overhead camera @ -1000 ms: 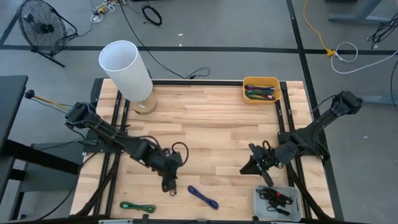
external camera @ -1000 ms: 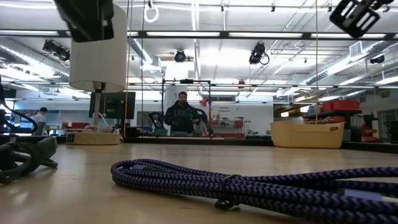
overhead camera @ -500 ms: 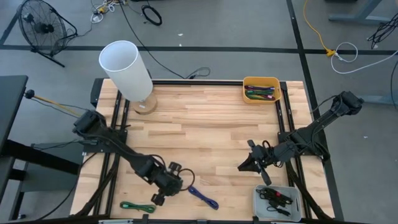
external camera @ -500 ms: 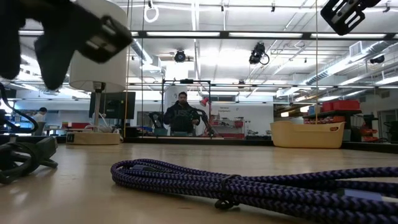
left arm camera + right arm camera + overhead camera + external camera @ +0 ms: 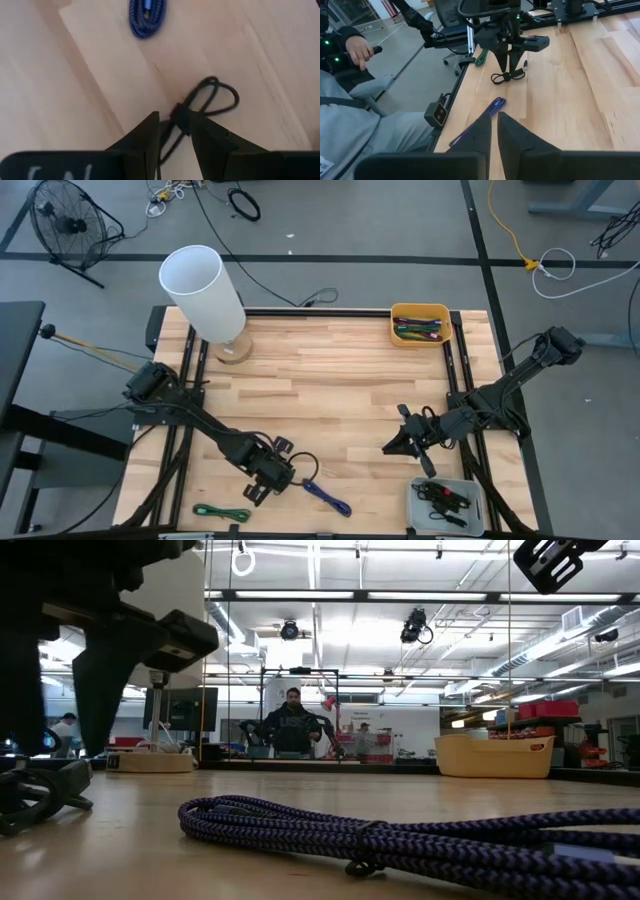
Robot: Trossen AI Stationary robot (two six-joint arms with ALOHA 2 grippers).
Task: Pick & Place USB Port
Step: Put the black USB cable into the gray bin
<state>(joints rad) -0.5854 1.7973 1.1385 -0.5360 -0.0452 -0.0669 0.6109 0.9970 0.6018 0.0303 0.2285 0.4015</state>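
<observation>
The wooden table (image 5: 330,370) carries a white lamp (image 5: 205,295) and a yellow bin (image 5: 420,325) at the far side, and a black cable (image 5: 295,467), a purple cable (image 5: 327,497), a green cable (image 5: 221,512) and a grey tray (image 5: 446,502) at the near side.

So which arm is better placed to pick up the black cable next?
Left. The left gripper is right above the black cable, its fingers open either side of the bundle. The right gripper hovers well off toward the table's right side, near the grey bin.

Pale, smooth wooden table (image 5: 340,380); braided cloth-like purple cable (image 5: 400,840); matt black rubbery cable (image 5: 205,102).
</observation>
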